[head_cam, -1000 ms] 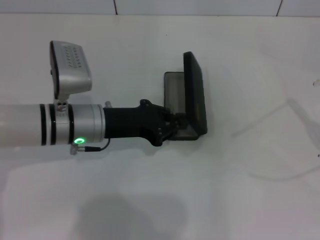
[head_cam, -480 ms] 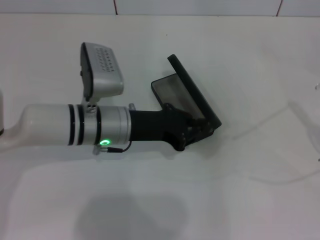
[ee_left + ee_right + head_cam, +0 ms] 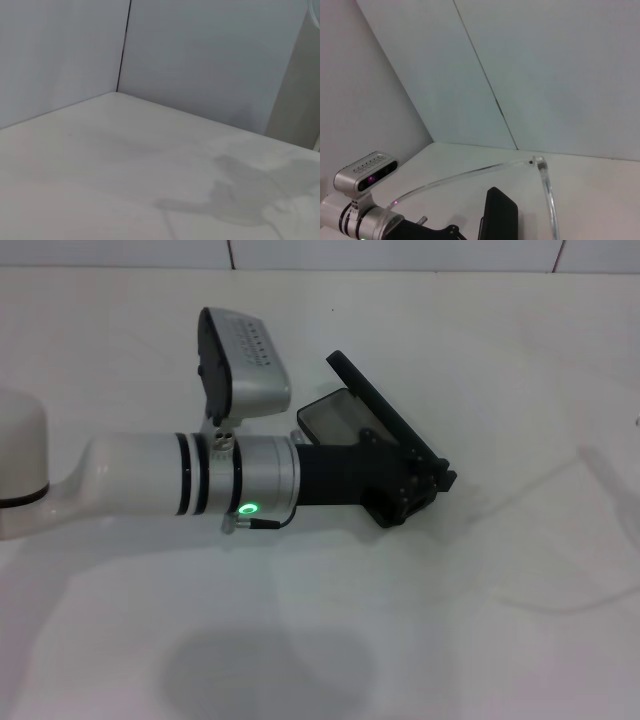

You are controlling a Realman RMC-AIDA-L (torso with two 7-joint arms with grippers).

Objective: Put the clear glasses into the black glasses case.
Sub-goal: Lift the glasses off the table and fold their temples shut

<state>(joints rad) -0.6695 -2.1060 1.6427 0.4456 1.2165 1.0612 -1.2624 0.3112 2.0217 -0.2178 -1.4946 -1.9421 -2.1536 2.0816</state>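
While my left gripper [image 3: 410,495] reaches in from the left across the white table [image 3: 320,640], its black fingers sit at the near right end of the black glasses case [image 3: 385,435], apparently pinching that end, though I cannot tell this for sure. That case stands open at mid-table, skewed, its lid up on the right and its grey lining showing on the left. To the right, well apart from it, my right gripper holds the clear glasses [image 3: 570,540] above the table; my right wrist camera sees their arm [image 3: 470,175] close up. My right gripper is out of sight.
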